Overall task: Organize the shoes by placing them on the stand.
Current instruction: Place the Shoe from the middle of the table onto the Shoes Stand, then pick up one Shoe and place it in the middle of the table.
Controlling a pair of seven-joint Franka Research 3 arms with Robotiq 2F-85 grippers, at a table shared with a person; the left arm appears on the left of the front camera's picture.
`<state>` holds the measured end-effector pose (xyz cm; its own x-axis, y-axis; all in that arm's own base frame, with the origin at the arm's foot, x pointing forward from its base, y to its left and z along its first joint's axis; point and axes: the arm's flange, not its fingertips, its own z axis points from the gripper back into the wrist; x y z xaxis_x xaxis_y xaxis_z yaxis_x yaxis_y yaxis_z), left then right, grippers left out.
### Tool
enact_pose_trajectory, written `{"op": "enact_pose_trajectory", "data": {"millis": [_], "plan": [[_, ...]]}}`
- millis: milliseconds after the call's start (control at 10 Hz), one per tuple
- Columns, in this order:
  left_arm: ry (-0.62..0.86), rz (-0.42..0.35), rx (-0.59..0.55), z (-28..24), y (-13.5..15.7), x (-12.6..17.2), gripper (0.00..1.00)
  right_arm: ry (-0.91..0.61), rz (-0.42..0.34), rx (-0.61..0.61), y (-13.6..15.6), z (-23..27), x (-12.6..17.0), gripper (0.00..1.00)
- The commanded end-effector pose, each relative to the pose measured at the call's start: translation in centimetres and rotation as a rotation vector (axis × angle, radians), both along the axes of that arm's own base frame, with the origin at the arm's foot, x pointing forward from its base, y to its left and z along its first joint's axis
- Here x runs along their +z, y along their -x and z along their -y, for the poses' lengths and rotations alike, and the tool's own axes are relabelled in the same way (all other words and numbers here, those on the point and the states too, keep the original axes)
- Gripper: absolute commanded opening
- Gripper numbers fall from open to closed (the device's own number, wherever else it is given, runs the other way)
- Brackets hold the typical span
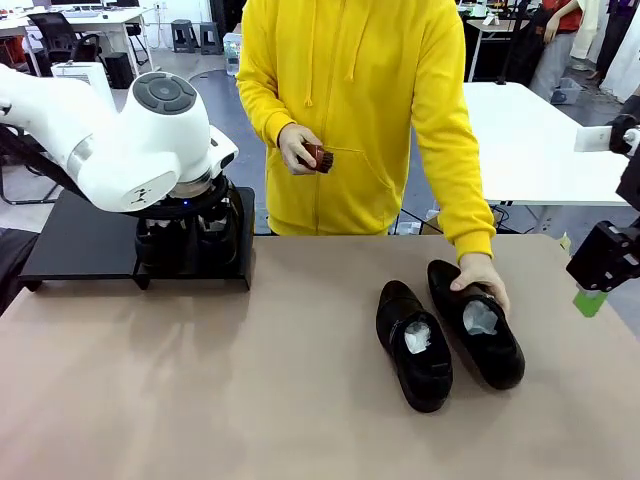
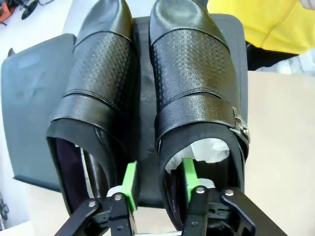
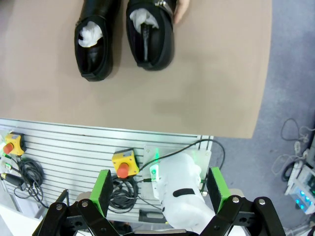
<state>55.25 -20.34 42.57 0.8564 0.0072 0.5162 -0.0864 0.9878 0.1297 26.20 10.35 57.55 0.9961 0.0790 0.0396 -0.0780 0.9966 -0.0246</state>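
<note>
Two glossy black shoes stand side by side on the black stand [image 2: 29, 98], toes pointing away: one [image 2: 96, 83] on the left, one [image 2: 194, 78] with a buckle and white paper on the right. My left gripper [image 2: 158, 169] hangs over their heels. Its jaws are parted around the buckle shoe's inner wall, one green pad [image 2: 188, 178] inside that shoe. In the front view the left gripper [image 1: 190, 235] is low over the stand [image 1: 80, 240]. Two more shoes [image 1: 413, 345] [image 1: 495, 350] lie on the table at right. The right gripper [image 3: 160, 191] is open at the table's right edge.
A person in a yellow hoodie stands at the far side. One hand [image 1: 482, 275] rests on the right-hand shoe, the other holds a small brown brush [image 1: 318, 157]. Beige tabletop [image 1: 200, 380] spreads between stand and loose shoes. The robot's base rail [image 3: 74, 152] lies under my right gripper.
</note>
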Motion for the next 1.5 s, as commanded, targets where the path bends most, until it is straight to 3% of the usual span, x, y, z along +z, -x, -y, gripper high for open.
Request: {"op": "enact_pose_trajectory", "data": {"millis": [0, 500, 600, 700, 1400], "plan": [[-0.053, 0.043, 0.044, 0.5, 0.5, 0.6, 1.00, -0.013, 0.010, 0.003, -0.3, 0.0, 0.1, 1.00], [-0.071, 0.069, 0.020, 1.6, 4.2, 4.3, 1.00, -0.013, 0.010, 0.003, -0.3, 0.0, 0.1, 1.00], [-0.045, 0.015, -0.004, 2.1, 5.9, 5.9, 1.00, -0.013, 0.010, 0.003, -0.3, 0.0, 0.1, 1.00], [-0.068, 0.051, 0.019, 1.5, 2.7, 4.0, 1.00, -0.013, 0.010, 0.003, -0.3, 0.0, 0.1, 1.00], [-0.068, 0.051, 0.019, 1.5, 2.7, 4.0, 1.00, -0.013, 0.010, 0.003, -0.3, 0.0, 0.1, 1.00]]}}
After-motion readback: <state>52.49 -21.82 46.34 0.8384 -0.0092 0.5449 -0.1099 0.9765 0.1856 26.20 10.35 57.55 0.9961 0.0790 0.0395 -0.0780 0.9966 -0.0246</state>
